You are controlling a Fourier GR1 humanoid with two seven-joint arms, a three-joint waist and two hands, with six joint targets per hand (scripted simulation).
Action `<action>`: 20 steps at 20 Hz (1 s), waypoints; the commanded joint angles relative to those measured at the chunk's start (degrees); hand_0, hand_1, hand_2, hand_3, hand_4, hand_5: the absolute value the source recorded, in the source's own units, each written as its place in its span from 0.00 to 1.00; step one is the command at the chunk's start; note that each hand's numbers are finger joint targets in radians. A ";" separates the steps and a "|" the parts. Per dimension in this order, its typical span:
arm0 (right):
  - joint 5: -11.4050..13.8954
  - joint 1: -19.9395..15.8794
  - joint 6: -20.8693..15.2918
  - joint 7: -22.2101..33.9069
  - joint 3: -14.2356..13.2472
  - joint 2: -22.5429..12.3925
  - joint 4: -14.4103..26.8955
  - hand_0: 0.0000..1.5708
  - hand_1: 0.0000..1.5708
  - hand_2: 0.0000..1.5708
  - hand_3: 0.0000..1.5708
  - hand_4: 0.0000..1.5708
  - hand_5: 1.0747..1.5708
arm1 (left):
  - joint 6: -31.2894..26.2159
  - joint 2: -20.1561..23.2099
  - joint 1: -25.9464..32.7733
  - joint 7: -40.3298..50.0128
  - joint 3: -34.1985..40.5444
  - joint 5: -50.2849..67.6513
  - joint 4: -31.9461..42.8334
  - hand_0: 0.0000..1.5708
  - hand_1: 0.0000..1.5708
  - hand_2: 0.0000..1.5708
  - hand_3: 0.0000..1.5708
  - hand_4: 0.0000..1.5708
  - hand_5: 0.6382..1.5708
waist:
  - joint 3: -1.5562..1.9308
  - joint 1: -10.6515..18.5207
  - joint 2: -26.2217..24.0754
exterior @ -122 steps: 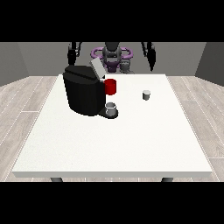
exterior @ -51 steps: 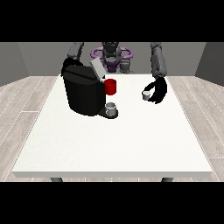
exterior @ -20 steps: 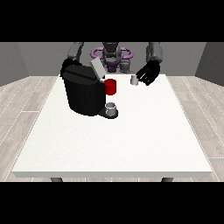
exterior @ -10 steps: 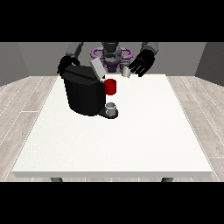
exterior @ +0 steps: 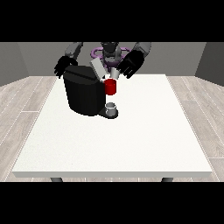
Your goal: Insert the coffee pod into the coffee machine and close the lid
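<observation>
Hovering above the coffee machine [exterior: 84,94]: small, seemingly grey coffee pod [exterior: 113,73].

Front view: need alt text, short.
The hand at the view's right holds a small grey coffee pod just above the black coffee machine, whose lid stands open. The other hand is behind the machine.

White table [exterior: 131,140] — black coffee machine [exterior: 83,91] near far-left corner.

We find no text, label, brand, number or sign to read on the coffee machine [exterior: 84,94], the counter [exterior: 131,135], or anything else here.
</observation>
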 commanded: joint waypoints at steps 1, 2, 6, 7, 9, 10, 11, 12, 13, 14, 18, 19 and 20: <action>-1.38 -1.20 0.09 0.01 -2.65 -1.22 1.27 0.00 0.00 0.00 0.00 0.31 1.00 | -0.58 -1.07 -0.48 0.24 -1.39 -1.26 -0.92 0.82 0.82 0.83 0.78 0.32 1.00 | 0.02 1.49 0.02; -0.74 0.74 0.50 -1.80 -1.33 -0.61 1.16 0.00 0.00 0.00 0.00 0.29 1.00 | 0.41 -1.69 -0.92 1.34 -0.87 -1.16 -0.51 0.80 0.80 0.83 0.79 0.31 1.00 | 0.02 0.27 0.55; -2.06 1.06 2.19 -2.52 -2.73 -2.19 0.88 0.00 0.00 0.00 0.00 0.33 1.00 | -1.42 -0.15 -2.43 1.18 -0.02 -0.73 0.08 0.83 0.83 0.85 0.79 0.31 1.00 | 0.02 -0.69 1.01; 0.18 1.46 -0.95 1.01 -0.33 -0.01 -1.39 0.00 0.00 0.00 0.00 0.31 1.00 | -0.25 0.02 -0.48 -0.76 0.36 -0.76 1.05 0.84 0.84 0.85 0.78 0.31 1.00 | -0.01 -0.26 0.56; 0.11 3.41 0.14 -0.63 1.49 0.86 -3.19 0.00 0.00 0.00 0.00 0.33 1.00 | 0.47 0.05 0.13 -1.29 0.68 -0.89 2.21 0.82 0.82 0.84 0.78 0.32 1.00 | -0.01 -2.29 1.84; -1.54 2.37 0.97 -2.46 -2.50 -1.21 1.99 0.00 0.00 0.00 0.00 0.33 1.00 | -5.39 1.46 -4.59 2.66 0.51 -0.13 0.75 0.83 0.83 0.84 0.78 0.32 1.00 | 0.04 -0.02 0.30; -1.80 0.28 0.65 -0.62 -2.03 -0.87 -0.83 0.00 0.00 0.00 0.00 0.34 1.00 | -1.92 0.62 -2.98 0.81 0.27 -1.19 1.46 0.84 0.84 0.85 0.79 0.32 1.00 | 0.01 -1.12 2.44; -0.45 -2.50 -0.86 -0.70 -1.52 -0.22 0.13 0.00 0.00 0.00 0.00 0.34 1.00 | -1.63 1.01 -5.58 0.89 -0.17 -1.88 0.73 0.84 0.84 0.85 0.78 0.32 1.00 | 0.01 -0.62 4.53; -1.90 -1.84 0.81 1.07 -2.42 -1.79 -1.56 0.00 0.00 0.00 0.00 0.33 1.00 | 0.56 -1.31 -2.61 0.32 -0.60 -2.18 0.88 0.81 0.81 0.83 0.78 0.33 1.00 | 0.00 -1.26 2.54; -1.54 1.86 2.04 -1.72 -1.85 -1.78 0.90 0.00 0.00 0.00 0.00 0.32 1.00 | -0.64 -2.68 -2.55 2.10 -0.87 -1.88 0.61 0.78 0.78 0.82 0.77 0.33 1.00 | 0.02 -0.85 1.26; -1.72 -2.26 0.45 -0.53 -2.73 -1.57 -0.36 0.00 0.00 0.00 0.00 0.32 1.00 | -0.01 -1.89 -3.60 -0.05 -0.31 -2.01 1.05 0.75 0.75 0.80 0.75 0.32 1.00 | 0.01 -0.45 4.26; -1.81 1.00 0.26 -4.70 -2.64 -0.02 1.79 0.00 0.00 0.00 0.00 0.33 1.00 | -0.10 -2.35 -3.17 0.70 -0.83 -2.37 0.09 0.75 0.75 0.80 0.75 0.31 1.00 | 0.03 0.63 3.00; -1.04 -1.23 -1.56 1.57 -2.26 -0.50 -1.25 0.00 0.00 0.00 0.00 0.33 1.00 | 0.90 -2.80 -1.39 -0.03 -0.78 -2.65 1.46 0.75 0.75 0.80 0.76 0.32 1.00 | -0.01 0.32 1.95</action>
